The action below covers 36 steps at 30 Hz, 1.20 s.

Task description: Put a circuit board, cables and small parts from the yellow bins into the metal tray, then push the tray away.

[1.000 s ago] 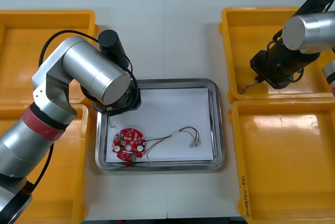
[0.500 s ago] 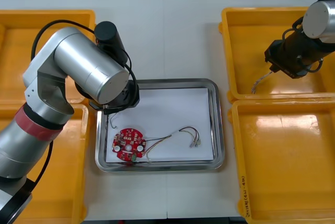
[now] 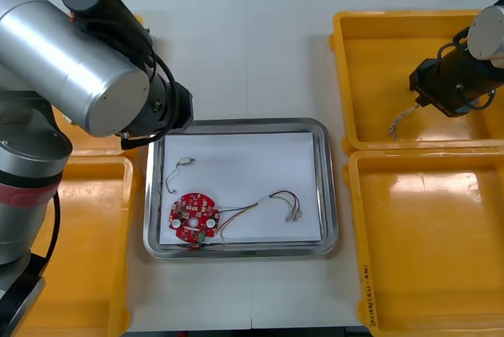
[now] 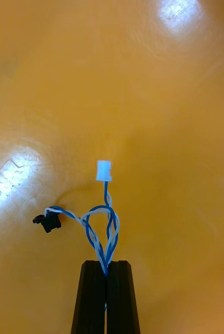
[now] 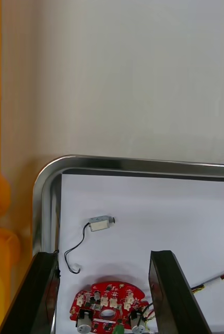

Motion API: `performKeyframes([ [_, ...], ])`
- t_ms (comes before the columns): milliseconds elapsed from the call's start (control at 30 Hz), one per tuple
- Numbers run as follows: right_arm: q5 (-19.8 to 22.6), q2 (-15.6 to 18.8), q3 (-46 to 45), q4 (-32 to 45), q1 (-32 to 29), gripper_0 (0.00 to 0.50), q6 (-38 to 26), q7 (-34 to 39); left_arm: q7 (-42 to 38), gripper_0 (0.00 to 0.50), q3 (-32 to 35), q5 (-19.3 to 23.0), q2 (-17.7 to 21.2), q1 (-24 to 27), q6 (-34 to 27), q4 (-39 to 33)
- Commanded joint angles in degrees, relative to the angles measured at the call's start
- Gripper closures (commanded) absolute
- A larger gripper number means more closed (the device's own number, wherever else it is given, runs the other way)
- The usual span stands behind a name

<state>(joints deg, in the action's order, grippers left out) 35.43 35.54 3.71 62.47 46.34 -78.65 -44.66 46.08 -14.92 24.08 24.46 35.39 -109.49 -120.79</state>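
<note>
Circuit board, cables in tray

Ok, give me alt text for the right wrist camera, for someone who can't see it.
The right claw, shut, pinches a twisted blue and white cable over the floor of a yellow bin. The cable loops out from the fingers, ending in a white connector and, off to one side, a black connector.

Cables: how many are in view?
3: black cable and red and yellow cable in the metal tray; blue and white cable in the right gripper, over a yellow bin.
</note>
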Motion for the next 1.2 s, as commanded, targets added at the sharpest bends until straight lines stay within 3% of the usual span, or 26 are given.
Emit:
performKeyframes([
  [33, -0.09, 2.43, -1.07, 0.28, 2.62, 0.440, 0.69, -1.93, 2.44, 0.000, 3.58, 4.66, 4.28, 3.55, -0.51, -1.99],
  [67, -0.27, 2.43, -1.07, 0.20, 2.53, 0.316, 0.69, -1.84, 2.44, 0.000, 4.29, 6.07, 5.42, 4.17, -0.51, -1.46],
  [167, -0.27, 2.43, -1.07, 0.02, 2.62, 0.150, 0.69, -1.66, 2.35, 0.000, 6.04, 10.29, 8.49, 5.66, -0.51, 0.82],
  [267, -0.09, 2.52, -1.07, -0.07, 2.62, 0.063, 0.60, -1.84, 2.35, 0.000, 7.19, 13.80, 11.92, 7.07, -0.51, 2.75],
  [467, 0.26, 2.52, -1.51, -0.07, 3.14, 0.016, -2.21, -2.01, 2.87, 0.000, 11.58, 19.69, 16.93, 8.47, -0.51, 6.45],
  [700, 1.58, 2.52, -2.21, -0.07, 4.64, 0.004, -6.96, -2.19, 4.54, 0.000, 14.48, 24.35, 22.73, 9.44, -0.51, 12.69],
  [1000, 8.43, 2.25, -1.86, -0.07, 4.55, 0.005, -7.22, -1.05, 6.13, 0.000, 14.92, 25.05, 27.30, 9.44, -0.51, 21.65],
  [1200, 9.14, 2.08, -0.37, -0.77, 4.29, 0.005, -7.22, 0.10, 6.57, 0.000, 14.92, 24.79, 28.88, 10.32, 0.24, 27.72],
])
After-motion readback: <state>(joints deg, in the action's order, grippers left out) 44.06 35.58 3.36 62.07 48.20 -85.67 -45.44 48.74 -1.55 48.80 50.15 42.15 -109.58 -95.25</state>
